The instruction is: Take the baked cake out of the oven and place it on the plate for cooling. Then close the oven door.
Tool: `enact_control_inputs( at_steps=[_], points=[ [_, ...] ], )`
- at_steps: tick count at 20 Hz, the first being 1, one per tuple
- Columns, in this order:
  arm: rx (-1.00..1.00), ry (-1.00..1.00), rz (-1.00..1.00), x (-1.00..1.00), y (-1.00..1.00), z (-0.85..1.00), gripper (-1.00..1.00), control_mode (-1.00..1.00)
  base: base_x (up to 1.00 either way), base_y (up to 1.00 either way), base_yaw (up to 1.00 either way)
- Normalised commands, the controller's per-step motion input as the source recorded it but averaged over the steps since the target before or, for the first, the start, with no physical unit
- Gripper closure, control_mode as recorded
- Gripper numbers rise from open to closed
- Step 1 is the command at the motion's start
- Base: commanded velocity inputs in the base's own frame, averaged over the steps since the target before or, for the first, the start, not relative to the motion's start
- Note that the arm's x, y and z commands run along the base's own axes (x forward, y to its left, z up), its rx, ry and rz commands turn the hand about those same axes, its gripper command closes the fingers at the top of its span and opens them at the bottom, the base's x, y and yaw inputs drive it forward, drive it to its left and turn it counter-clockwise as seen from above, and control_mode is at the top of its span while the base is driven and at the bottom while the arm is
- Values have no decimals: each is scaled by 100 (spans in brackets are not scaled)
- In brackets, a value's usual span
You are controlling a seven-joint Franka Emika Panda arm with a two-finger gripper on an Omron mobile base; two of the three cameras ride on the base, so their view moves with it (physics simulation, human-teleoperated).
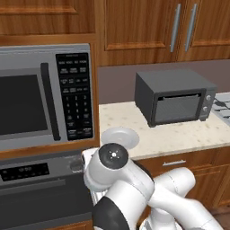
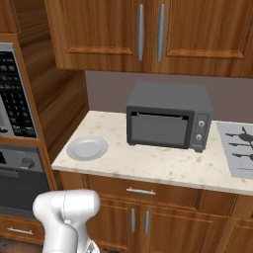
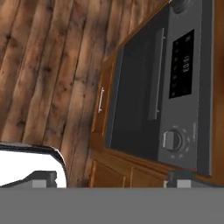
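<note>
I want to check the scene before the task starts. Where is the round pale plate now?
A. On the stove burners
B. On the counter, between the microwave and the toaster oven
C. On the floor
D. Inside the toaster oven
B: the plate lies flat on the speckled counter, left of the dark toaster oven and right of the microwave.

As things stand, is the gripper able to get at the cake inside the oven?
Probably not yet. The oven door looks shut, its bar handle untouched, and the open gripper hangs off in front of it.
</note>
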Motion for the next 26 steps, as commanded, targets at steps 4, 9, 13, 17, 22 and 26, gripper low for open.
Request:
enact_control_inputs(
  at_steps=[4,9,13,17,22,26],
  points=[
    [-4,-4,4,7,47,-34,-100,-100,0,0,0],
    [-10,-23,8,5,32,-43,-100,-100,0,0,0],
    [-1,-20,0,11,23,-34,-100,-100,0,0,0],
    [0,-9,0,21,16,-21,-100,-100,0,0,0],
    [0,0,0,34,9,-16,-100,-100,0,0,0],
    [0,-18,-1,28,26,-34,-100,-100,0,0,0]
  ],
)
